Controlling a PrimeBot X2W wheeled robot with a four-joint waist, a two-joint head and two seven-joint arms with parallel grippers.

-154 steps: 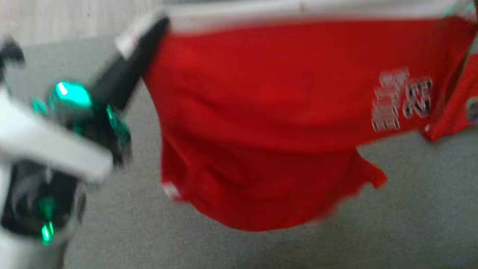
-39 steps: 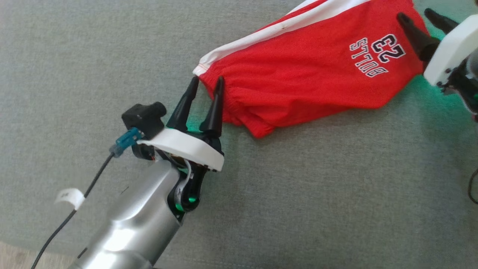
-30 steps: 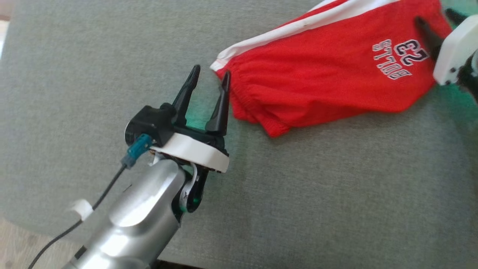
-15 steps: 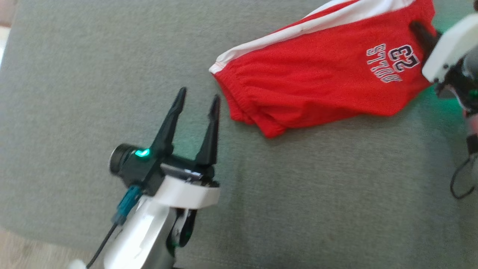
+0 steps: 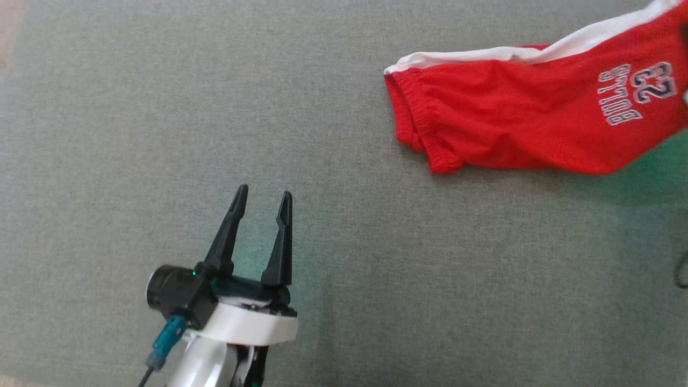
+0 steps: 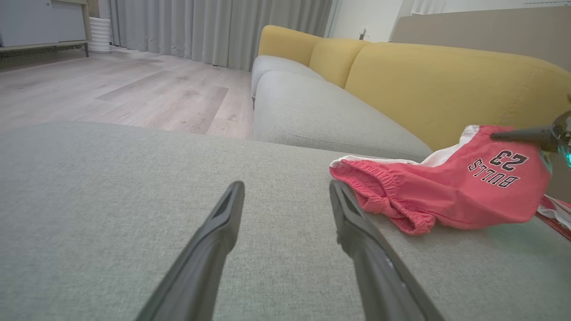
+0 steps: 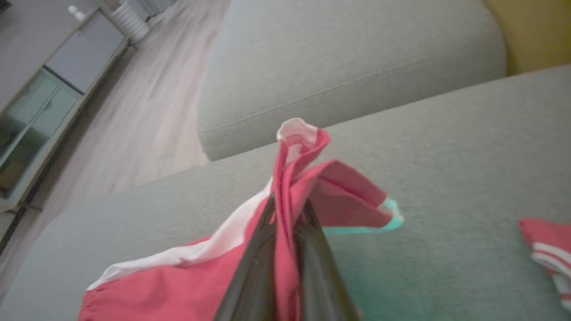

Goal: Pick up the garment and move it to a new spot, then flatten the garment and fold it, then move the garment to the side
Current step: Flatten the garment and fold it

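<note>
Our left end effector (image 5: 263,192) hangs with fingers (image 5: 228,236) apart over the grey sofa seat (image 5: 134,107), well clear of the red shorts (image 5: 516,123); our right end effector (image 7: 287,208) clamps their fabric.

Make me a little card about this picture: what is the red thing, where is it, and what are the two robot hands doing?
garment: red shorts with a white stripe and "BULLS 23" printed on them
where: lying on the grey cushion, one end pinched up
left gripper: open, holding nothing, apart from the shorts
right gripper: shut on the cloth of the shorts
behind: yellow back cushions
also there: a red and white striped cloth off to the side
</note>
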